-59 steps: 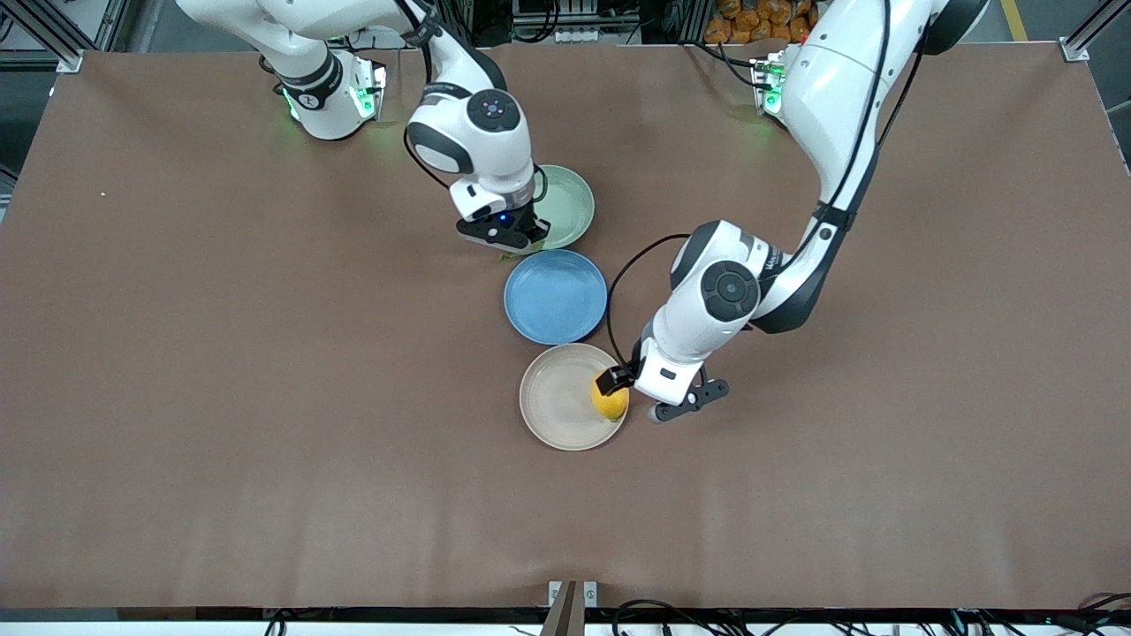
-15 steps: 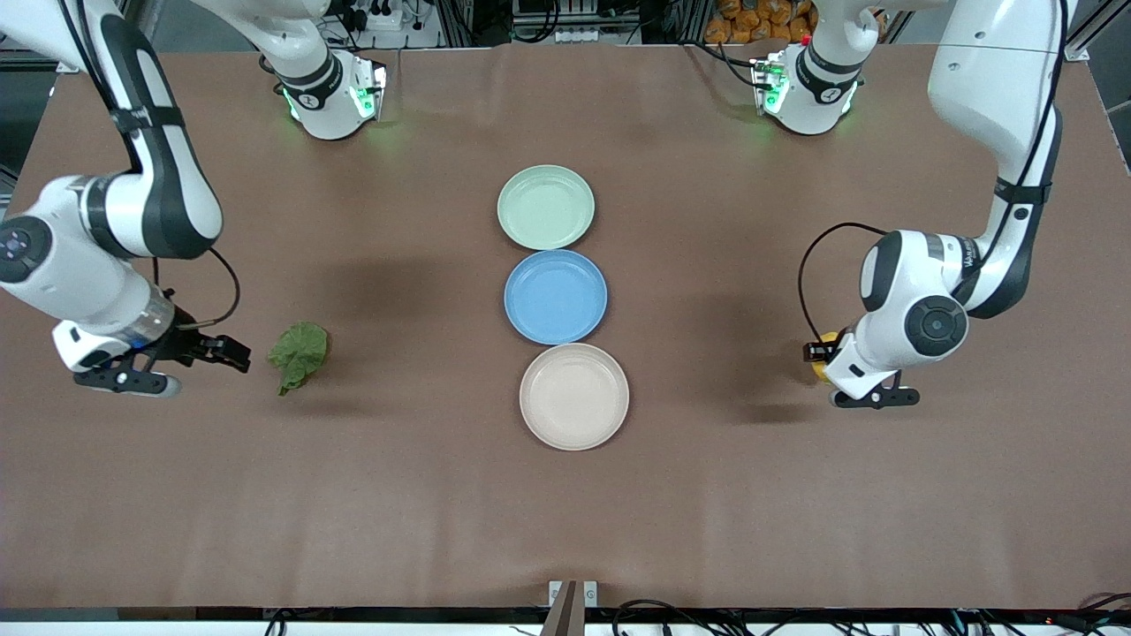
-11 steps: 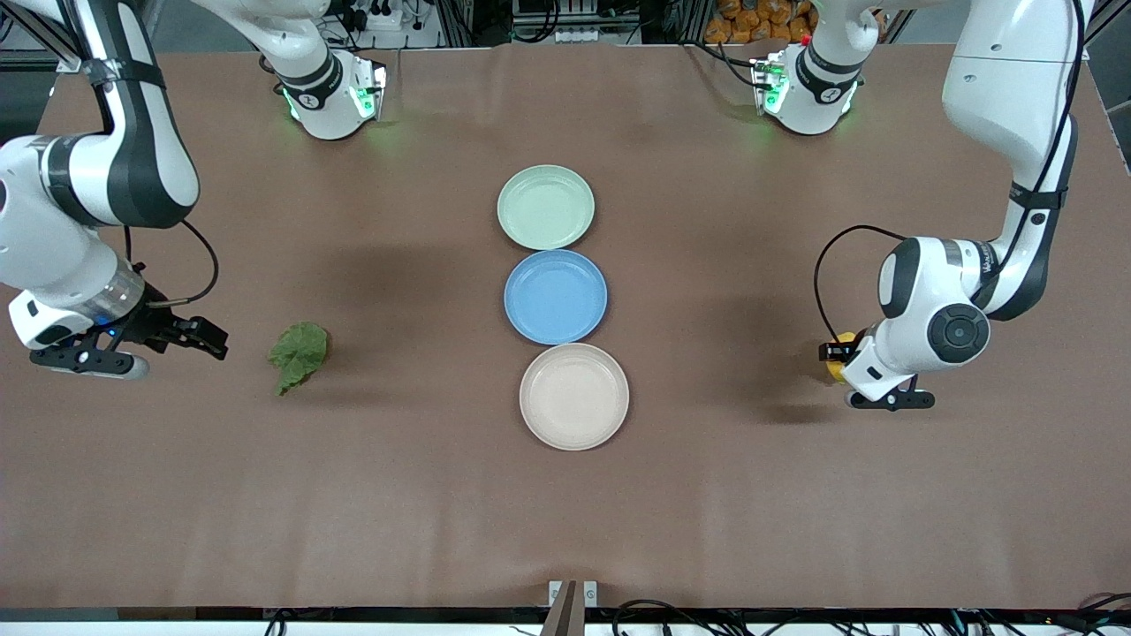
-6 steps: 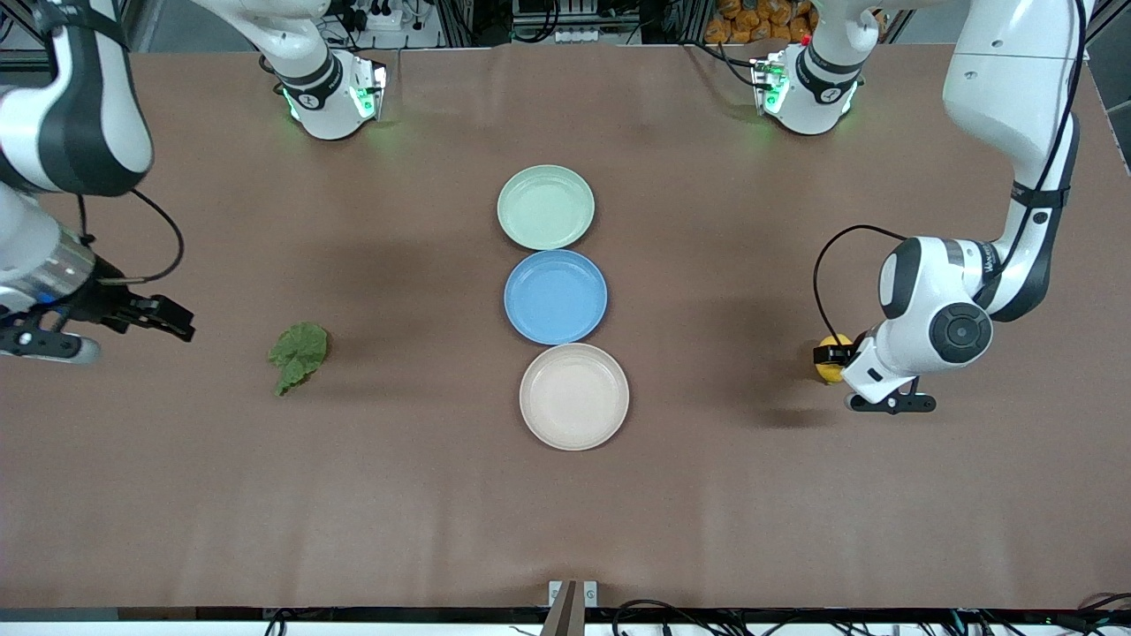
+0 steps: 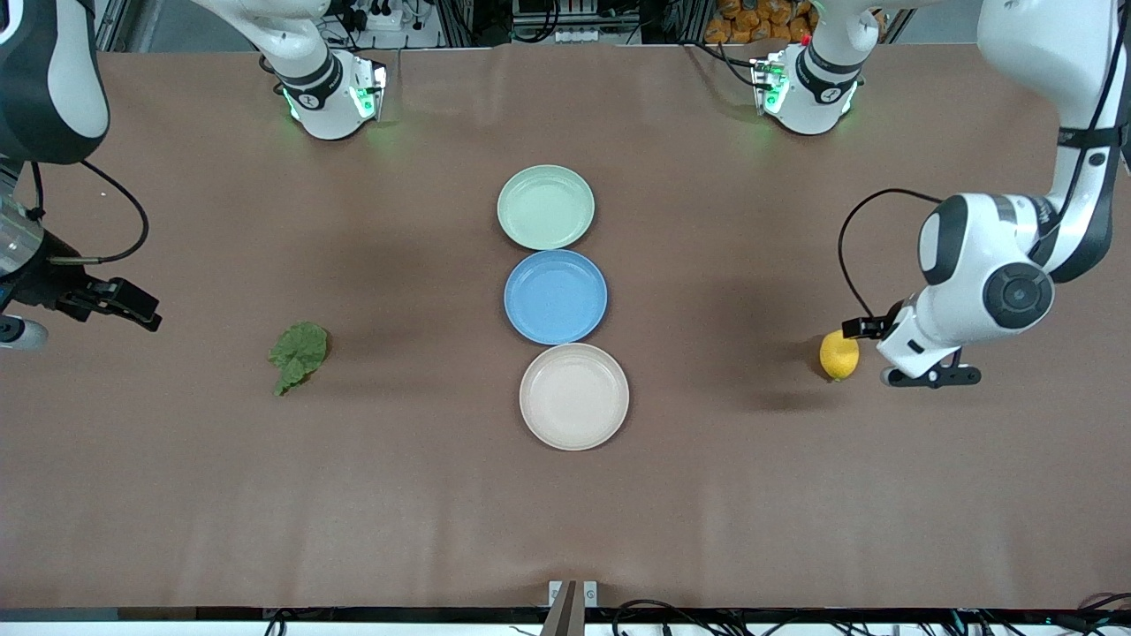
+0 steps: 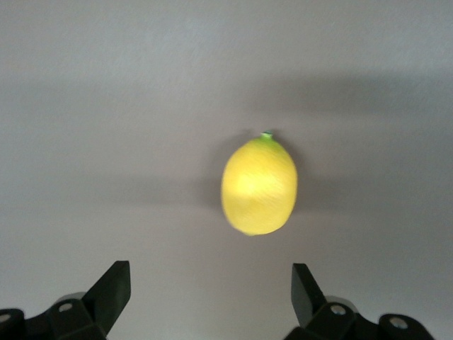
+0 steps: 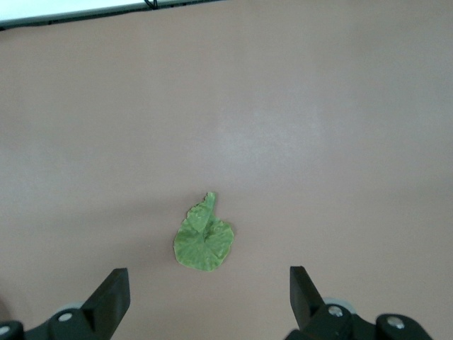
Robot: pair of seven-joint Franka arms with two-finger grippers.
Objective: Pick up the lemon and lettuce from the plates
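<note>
The lemon (image 5: pixel 838 354) lies on the bare table toward the left arm's end, and shows in the left wrist view (image 6: pixel 259 185). My left gripper (image 5: pixel 870 355) hangs open and empty just beside it (image 6: pixel 210 283). The lettuce (image 5: pixel 299 352) lies flat on the table toward the right arm's end, and shows in the right wrist view (image 7: pixel 204 241). My right gripper (image 5: pixel 99 329) is open and empty, well apart from the leaf at the table's end (image 7: pixel 208 283). The pale green plate (image 5: pixel 545 207) and the beige plate (image 5: pixel 573 397) are both empty.
An empty blue plate (image 5: pixel 555 296) sits between the two plates in a row at the table's middle. The arm bases (image 5: pixel 331 88) stand at the table's edge farthest from the front camera.
The lemon and lettuce went from the plates to the table ends. My left gripper has let go of the lemon and drawn off it. My right gripper has moved farther from the lettuce.
</note>
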